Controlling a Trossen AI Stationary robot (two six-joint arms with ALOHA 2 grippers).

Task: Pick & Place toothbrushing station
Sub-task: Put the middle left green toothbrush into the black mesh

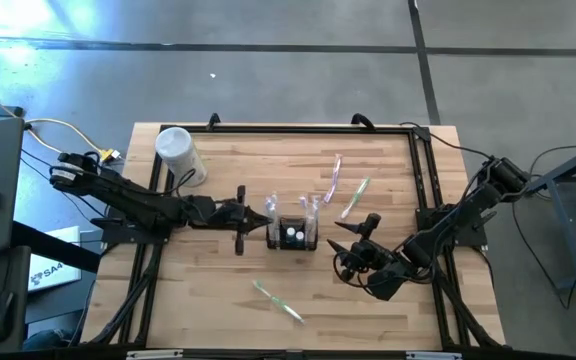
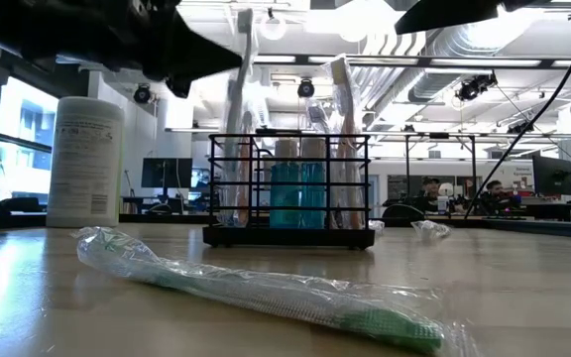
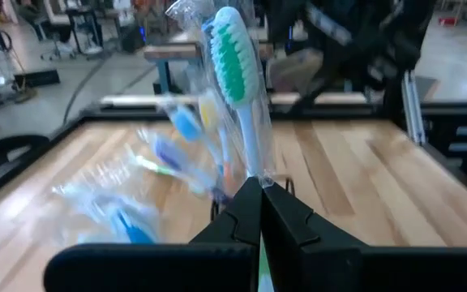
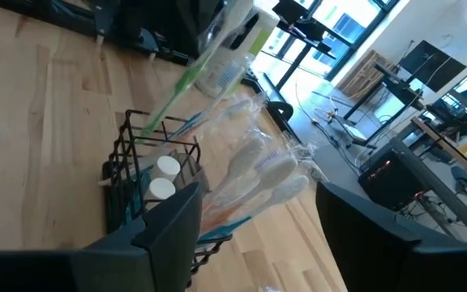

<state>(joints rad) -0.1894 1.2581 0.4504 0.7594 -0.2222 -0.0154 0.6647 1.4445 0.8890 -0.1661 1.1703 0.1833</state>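
While our left claw [image 3: 259,212] clamped a wrapped toothbrush [image 3: 237,89] over the caddy [image 1: 294,233] mid-frame, our right claw [image 4: 254,219] gaped empty; three toothbrushes lay unplaced on the tabletop [image 1: 208,290].

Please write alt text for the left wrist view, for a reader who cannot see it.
The left claw, shut, pinches the handle of a plastic-wrapped toothbrush with green and white bristles, head pointing up. Behind it lie blurred wrapped toothbrushes over a wooden table, with the other dark arm farther back.
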